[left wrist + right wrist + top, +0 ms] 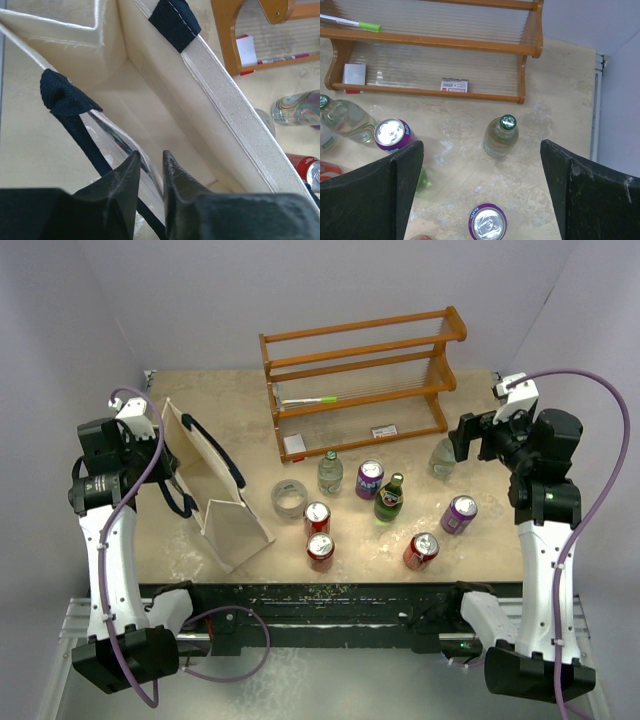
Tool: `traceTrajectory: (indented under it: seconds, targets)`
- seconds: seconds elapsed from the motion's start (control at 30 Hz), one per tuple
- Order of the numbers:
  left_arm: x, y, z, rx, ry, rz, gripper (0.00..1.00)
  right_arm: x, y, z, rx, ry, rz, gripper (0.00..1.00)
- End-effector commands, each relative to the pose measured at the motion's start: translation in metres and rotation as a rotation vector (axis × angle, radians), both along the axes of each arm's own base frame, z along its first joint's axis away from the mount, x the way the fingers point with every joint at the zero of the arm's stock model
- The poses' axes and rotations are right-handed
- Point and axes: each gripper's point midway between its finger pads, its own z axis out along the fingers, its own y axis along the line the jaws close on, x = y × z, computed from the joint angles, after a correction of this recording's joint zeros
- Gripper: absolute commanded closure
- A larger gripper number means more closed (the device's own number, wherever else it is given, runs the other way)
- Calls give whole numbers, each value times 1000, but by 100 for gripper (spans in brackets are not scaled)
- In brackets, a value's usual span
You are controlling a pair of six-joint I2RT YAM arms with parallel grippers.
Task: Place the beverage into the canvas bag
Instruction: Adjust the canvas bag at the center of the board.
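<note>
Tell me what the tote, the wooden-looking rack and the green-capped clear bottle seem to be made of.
The canvas bag looks like cream woven cloth, matte, with stitched hems. Its handles look like navy webbing. The rack appears to be wood under a glossy orange-brown varnish, judging by the sheen on its rails. The green-capped bottle is see-through, so glass or clear plastic. I cannot tell which.

Bright, even light; soft shadows
</note>
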Motion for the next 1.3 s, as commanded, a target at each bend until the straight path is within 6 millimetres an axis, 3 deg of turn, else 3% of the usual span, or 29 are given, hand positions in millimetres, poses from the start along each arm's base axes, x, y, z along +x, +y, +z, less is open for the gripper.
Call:
traceTrajectory:
  seconds: [0.0, 0.17, 0.37, 0.57, 0.73, 0.97, 1.17, 1.27]
  targets:
    - [4, -9, 13, 25, -12, -132, 85, 13, 1, 20, -3, -55, 21, 0]
    - [2, -27, 9, 25, 59, -291, 100, 26, 0, 16, 7, -34, 30, 0]
    - [1, -41, 11, 122, 49, -458, 100, 35, 7, 14, 25, -6, 79, 0]
    - [6, -64, 12, 94, 72, -596, 100, 37, 19, 9, 34, 0, 155, 0]
    - [15, -66, 16, 136, 62, -683, 100, 41, 25, 2, -10, -1, 187, 0]
    - [23, -70, 9, 135, 101, -775, 100, 37, 60, -20, -128, 35, 325, 0]
    - [27, -67, 4, 138, 126, -751, 86, 24, 95, -42, -159, 68, 500, 0]
    - [30, -64, 7, 156, 114, -729, 74, 18, 110, -48, -152, 71, 582, 0]
